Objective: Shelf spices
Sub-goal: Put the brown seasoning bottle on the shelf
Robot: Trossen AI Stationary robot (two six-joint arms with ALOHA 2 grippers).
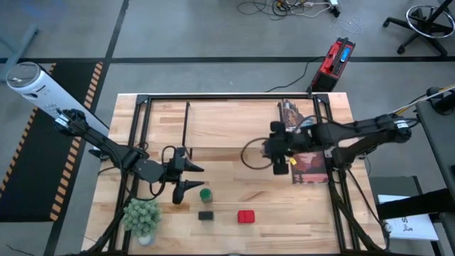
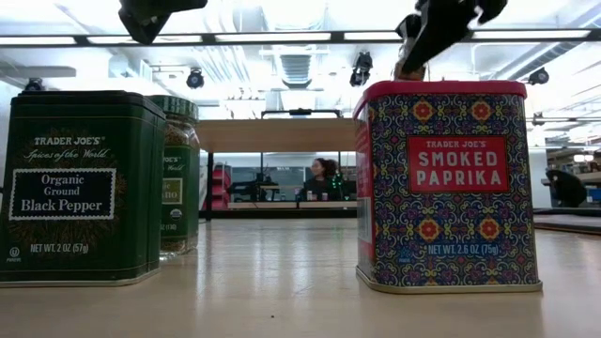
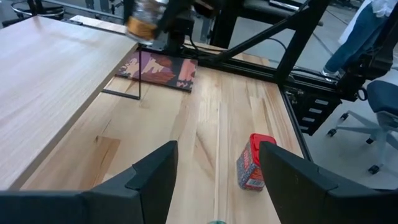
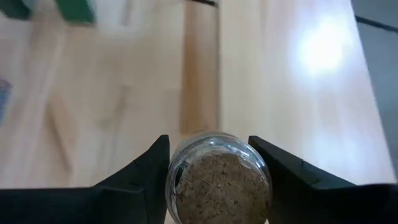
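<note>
The right gripper [image 4: 214, 163] is clamped on the round jar [image 4: 217, 180], a glass jar with brown flakes showing through its clear end, and holds it above the shelf [image 1: 220, 128] near its right end, over pale wood. The left gripper [image 1: 190, 177] hangs with its fingers [image 3: 155, 171] spread apart and nothing between them, just beside the green-capped jar [image 1: 205, 193]. That jar, the dark tin [image 1: 205, 215] and the red tin [image 1: 246, 216] stand on the table [image 1: 284, 220] in front of the shelf, near its front edge. The dark tin is labelled black pepper, the red one smoked paprika. A potted plant [image 1: 142, 217] stands at the table's front left.
</note>
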